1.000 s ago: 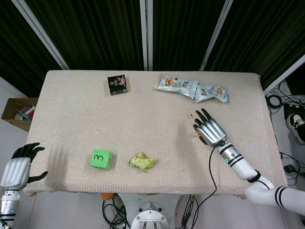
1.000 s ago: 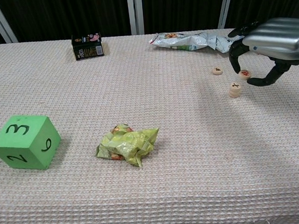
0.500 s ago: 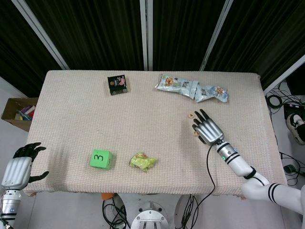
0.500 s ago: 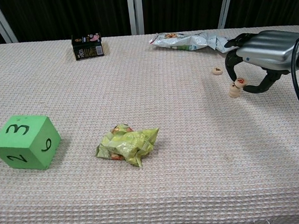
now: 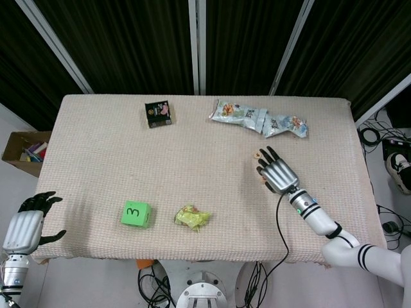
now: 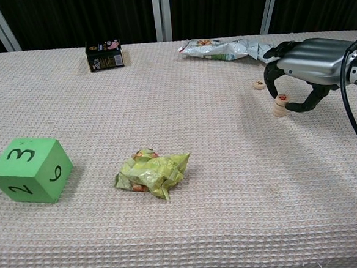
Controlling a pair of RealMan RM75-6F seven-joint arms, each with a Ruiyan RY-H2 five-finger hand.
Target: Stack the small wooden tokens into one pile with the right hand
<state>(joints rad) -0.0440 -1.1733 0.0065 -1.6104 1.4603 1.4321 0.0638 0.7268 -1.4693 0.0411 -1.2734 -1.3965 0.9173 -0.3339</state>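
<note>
Table held: green numbered cube, crumpled yellow-green wrapper, small dark box, snack packets; cardboard box stood beside it.

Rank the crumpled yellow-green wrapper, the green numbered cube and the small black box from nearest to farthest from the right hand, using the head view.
From the right hand, at the table's right side:
1. Crumpled yellow-green wrapper, near the front edge, left of the hand.
2. Small black box, at the far edge, well to the left.
3. Green numbered cube, front left, beyond the wrapper.
</note>
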